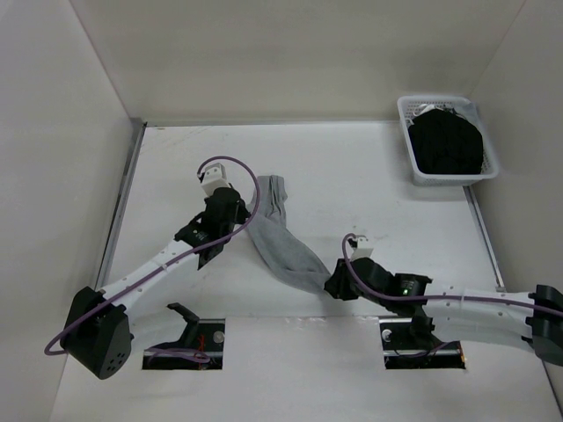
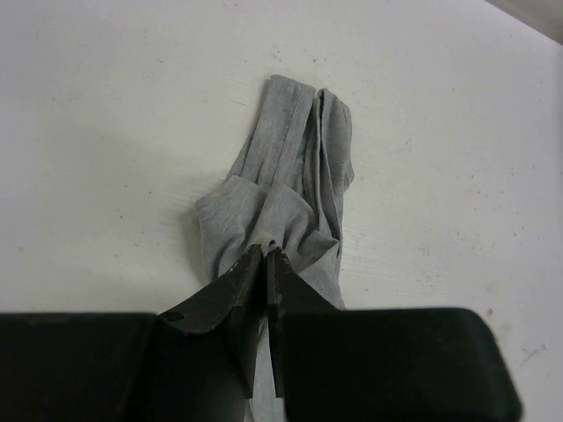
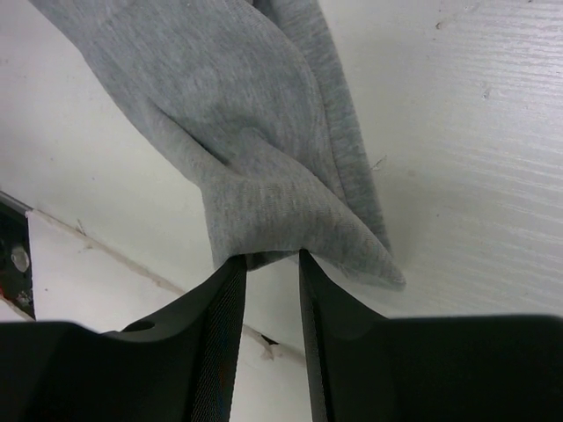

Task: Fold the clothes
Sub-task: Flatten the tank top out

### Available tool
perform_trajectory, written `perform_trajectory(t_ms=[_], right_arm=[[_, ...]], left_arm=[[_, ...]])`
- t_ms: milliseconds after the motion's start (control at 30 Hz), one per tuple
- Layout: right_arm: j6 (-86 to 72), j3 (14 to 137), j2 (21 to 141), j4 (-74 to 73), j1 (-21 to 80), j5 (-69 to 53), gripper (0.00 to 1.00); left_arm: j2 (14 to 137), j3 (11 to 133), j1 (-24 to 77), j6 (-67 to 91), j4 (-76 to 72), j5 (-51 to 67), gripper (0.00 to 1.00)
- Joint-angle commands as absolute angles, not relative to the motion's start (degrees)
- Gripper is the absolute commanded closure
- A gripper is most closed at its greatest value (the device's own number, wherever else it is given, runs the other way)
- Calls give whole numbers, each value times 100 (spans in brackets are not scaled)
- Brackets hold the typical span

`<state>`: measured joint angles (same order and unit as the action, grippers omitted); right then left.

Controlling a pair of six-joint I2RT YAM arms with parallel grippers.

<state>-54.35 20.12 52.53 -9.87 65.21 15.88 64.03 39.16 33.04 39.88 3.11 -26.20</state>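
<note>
Our left claw point(image 2: 266, 252) is pinched tight on a bunched fold of the light heather-grey knit sleeveless top point(image 2: 290, 176). Our right claw point(image 3: 273, 258) stands parted, its tips at the cloth's lower corner. We see the top lying as a twisted strip on the white table point(image 1: 378, 193), stretched between both claws.

A white table point(image 1: 369, 185) is carrying everything here. A grey top point(image 1: 274, 242) is lying on it near the middle, bunched into a long, twisted strip that is running diagonally from the far left toward the near right. A white lattice basket point(image 1: 453, 178) is sitting in the far right corner, well apart from the top.
</note>
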Motion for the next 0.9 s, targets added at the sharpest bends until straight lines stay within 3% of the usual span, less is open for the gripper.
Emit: perform_trajectory(t_ms=[0, 133, 333, 533, 700, 867], right_arm=[[-5326, 1986, 5045, -870, 6543, 1670, 69], [-5484, 2021, 4966, -1221, 6613, 1714, 75], [-6028, 2013, 4623, -1810, 6719, 2144, 73], [-6135, 2188, 5035, -1961, 6912, 2057, 83], [-5977, 2320, 5686, -1319, 7079, 1933, 73], [-5880, 2127, 5573, -818, 6948, 1890, 64]], left_arm=[[6381, 4052, 3283, 4025, 26, -2566, 94], [6363, 4061, 3256, 4025, 26, -2558, 94], [6328, 4061, 3195, 4060, -9, -2558, 94], [6407, 4166, 3019, 4227, -123, -2321, 94], [6513, 4175, 2984, 4315, -237, -2197, 94], [6478, 4131, 2984, 4307, -237, -2197, 94]])
